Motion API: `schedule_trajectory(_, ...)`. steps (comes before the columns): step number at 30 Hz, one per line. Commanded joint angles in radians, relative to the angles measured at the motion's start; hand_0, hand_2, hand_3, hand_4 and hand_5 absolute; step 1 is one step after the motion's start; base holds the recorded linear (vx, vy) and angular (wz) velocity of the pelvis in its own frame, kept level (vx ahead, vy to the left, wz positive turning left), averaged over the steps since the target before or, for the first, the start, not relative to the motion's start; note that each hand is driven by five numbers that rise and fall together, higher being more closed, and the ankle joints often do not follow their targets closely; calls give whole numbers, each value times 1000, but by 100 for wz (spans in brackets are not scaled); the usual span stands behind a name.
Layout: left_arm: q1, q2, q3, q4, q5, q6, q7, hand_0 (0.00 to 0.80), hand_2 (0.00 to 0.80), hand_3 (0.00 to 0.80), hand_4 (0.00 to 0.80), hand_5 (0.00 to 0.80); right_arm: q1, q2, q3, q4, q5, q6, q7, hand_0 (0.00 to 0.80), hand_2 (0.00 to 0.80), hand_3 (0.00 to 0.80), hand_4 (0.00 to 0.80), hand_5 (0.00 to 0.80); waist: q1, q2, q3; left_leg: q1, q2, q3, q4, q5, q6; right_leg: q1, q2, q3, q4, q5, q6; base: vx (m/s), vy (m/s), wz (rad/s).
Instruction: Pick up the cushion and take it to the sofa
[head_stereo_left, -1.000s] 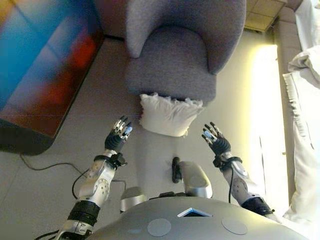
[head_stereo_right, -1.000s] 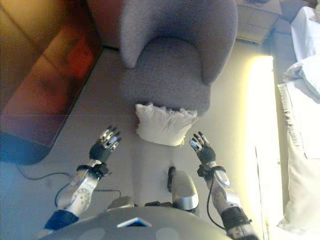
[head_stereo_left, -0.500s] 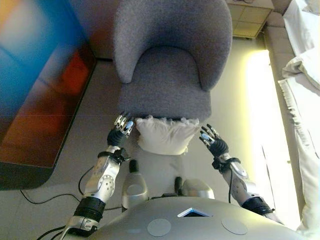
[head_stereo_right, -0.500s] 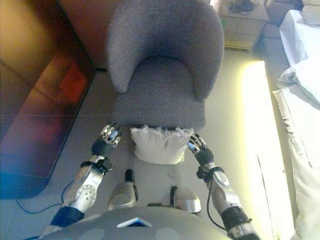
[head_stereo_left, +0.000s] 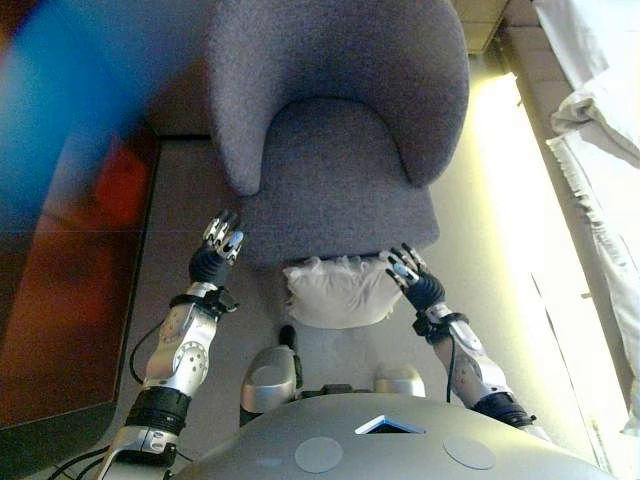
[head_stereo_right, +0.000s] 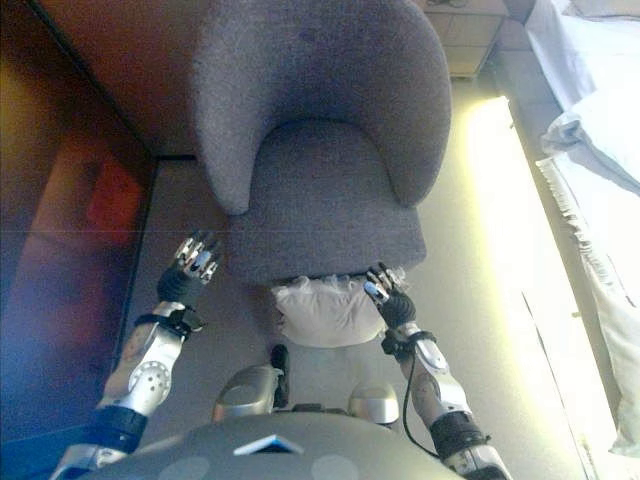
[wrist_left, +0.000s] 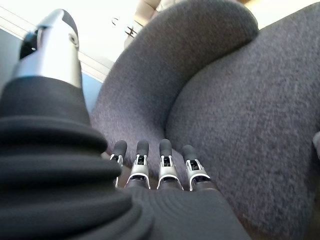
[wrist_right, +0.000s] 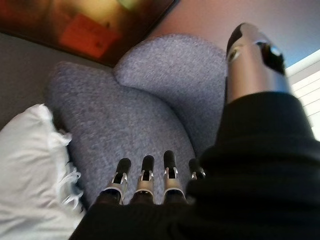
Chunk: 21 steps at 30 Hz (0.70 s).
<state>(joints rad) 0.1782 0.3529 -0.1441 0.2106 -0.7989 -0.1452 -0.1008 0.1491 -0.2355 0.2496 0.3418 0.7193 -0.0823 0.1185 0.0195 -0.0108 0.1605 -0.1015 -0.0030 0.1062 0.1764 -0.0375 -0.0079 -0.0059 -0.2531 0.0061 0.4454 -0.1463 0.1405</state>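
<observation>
The white ruffle-edged fabric cushion (head_stereo_left: 335, 291) lies on the floor, right against the front edge of the grey upholstered armchair (head_stereo_left: 340, 180), which I take for the sofa. My right hand (head_stereo_left: 408, 281) is released, fingers straight, just beside one end of the cushion. My left hand (head_stereo_left: 213, 256) is also released, off the other end and clearly apart from it. I should close both palms evenly on the ends, squeeze, and lift straight up so it doesn't sag or slip.
</observation>
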Motion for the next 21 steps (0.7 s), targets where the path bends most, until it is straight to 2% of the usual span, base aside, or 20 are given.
schedule_trajectory(1,50,22,20,-90,17,-43,-25,0,0,0,0,0,5,4,17,-35,-2,-57,-7,0,0,0,0,0,21,9,-64,-14,30,-61,17,-19,30,-64,-24,-72,201,220,4,237,59,-2)
schedule_trajectory(3,47,28,28,-96,8,-35,-31,0,0,0,0,0,1,0,18,-32,4,-60,1,0,0,0,0,0,18,1,-53,8,22,-55,16,-29,14,-90,-48,-116,72,200,-9,268,-89,-15)
schedule_trajectory(4,46,32,31,-99,1,-34,-36,0,0,0,0,0,-2,-4,17,-32,5,-61,8,0,0,0,0,0,9,-10,-45,22,18,-51,18,-41,1,-115,-60,-125,-56,208,-7,303,-232,-15)
schedule_trajectory(6,39,42,28,-99,2,-47,-40,0,0,0,0,0,-8,-16,22,-42,-2,-63,25,0,0,0,0,0,-18,-33,-22,44,15,-57,50,-100,-18,-132,-67,-103,-242,234,23,286,-284,-9)
schedule_trajectory(7,36,46,25,-98,7,-54,-39,0,0,0,0,0,-15,-23,25,-47,-4,-60,28,0,0,0,0,0,-25,-40,-15,49,17,-60,66,-123,-24,-136,-69,-89,-287,258,38,266,-307,-8)
schedule_trajectory(8,31,53,22,-98,15,-64,-41,0,0,0,0,0,-29,-32,32,-50,-7,-54,30,0,0,0,0,0,-36,-57,-12,58,18,-63,77,-145,-34,-154,-79,-61,-348,307,62,263,-277,13)
schedule_trajectory(10,29,61,24,-111,21,-57,-48,0,0,0,0,0,-69,-38,34,-35,4,-38,22,0,0,0,0,0,-39,-58,-7,88,47,-74,80,-170,-49,-149,-74,-32,-387,342,86,278,-229,40)
schedule_trajectory(13,47,55,36,-96,20,-58,-69,0,0,0,0,0,-105,-32,24,-8,2,-22,37,0,0,0,0,0,-31,-47,-28,122,95,-98,56,-159,-68,-115,-41,-23,-365,277,99,262,-183,58)
schedule_trajectory(15,55,47,46,-112,2,-32,-61,0,0,0,0,0,-108,-37,25,-44,-5,5,32,0,0,0,0,0,-31,-42,-42,121,130,-110,66,-122,-86,-105,-15,-28,-336,240,89,159,-159,41)
schedule_trajectory(16,57,41,52,-132,-10,-17,-60,0,0,0,0,0,-102,-46,29,-72,-12,10,38,0,0,0,0,0,-31,-41,-46,116,161,-107,76,-93,-97,-99,0,-35,-326,219,74,109,-141,25)
schedule_trajectory(18,59,27,50,-140,-17,-19,-55,0,0,0,0,0,-93,-62,33,-107,-22,3,46,0,0,0,0,0,-35,-39,-54,114,201,-89,95,-43,-111,-85,19,-70,-328,205,46,84,-145,33)
schedule_trajectory(21,40,5,32,-143,-41,-9,-56,0,0,0,0,0,-91,-88,38,-139,-49,-29,46,0,0,0,0,0,-33,-35,-56,57,228,-56,187,33,-125,-45,41,-119,-341,179,3,17,-78,37)
